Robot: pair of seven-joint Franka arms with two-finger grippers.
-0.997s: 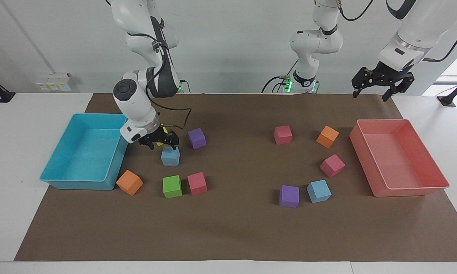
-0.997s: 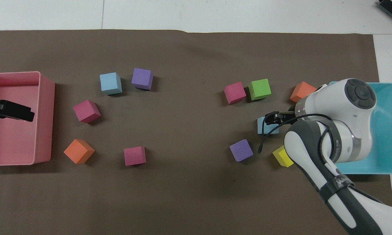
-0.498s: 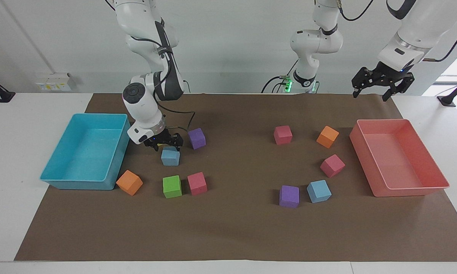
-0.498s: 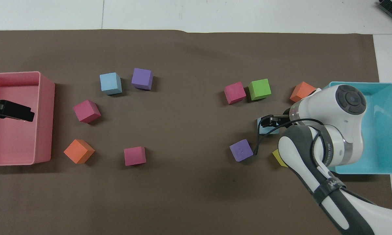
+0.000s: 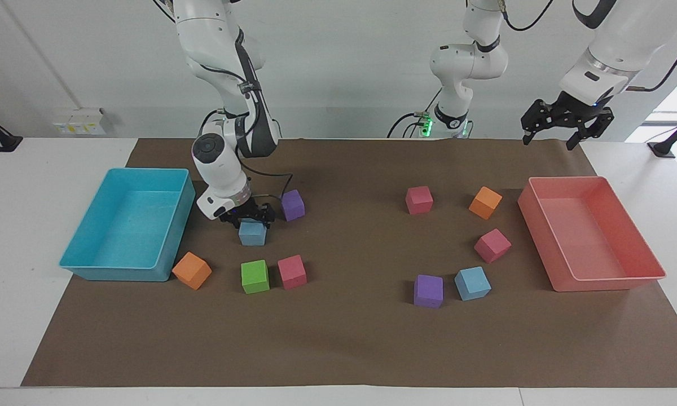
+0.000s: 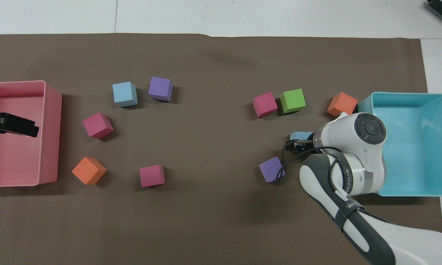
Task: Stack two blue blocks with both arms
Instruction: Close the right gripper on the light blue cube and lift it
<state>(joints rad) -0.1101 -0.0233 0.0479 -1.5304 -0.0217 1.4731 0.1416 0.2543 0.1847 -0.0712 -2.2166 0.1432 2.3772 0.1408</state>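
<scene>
The right claw [image 5: 247, 216] is seen low over one blue block [image 5: 253, 232], its fingers spread wide at the block's top; nothing is gripped, and whether the fingers touch the block cannot be told. This block rests on the brown mat [image 5: 350, 338] that covers the surface, near the cyan tray [image 5: 73, 251] at the right arm's end. In the overhead view only a strip of the block [image 6: 302, 135] is visible past the right arm's wrist.

A purple block [image 5: 293, 204] lies just beside the claw, nearer to the robots than the blue block. A green block [image 5: 255, 276] and a pink block [image 5: 291, 272] sit side by side farther from the robots, and an orange block [image 5: 192, 270] lies at the tray's corner.

The second blue block [image 5: 473, 283] lies toward the left arm's end, beside another purple block [image 5: 428, 291] and well apart from the first.

The left claw [image 5: 567, 121] is held up in the air over the mat's edge, next to the pink tray [image 5: 564, 265], with its fingers spread and empty; that arm waits.
</scene>
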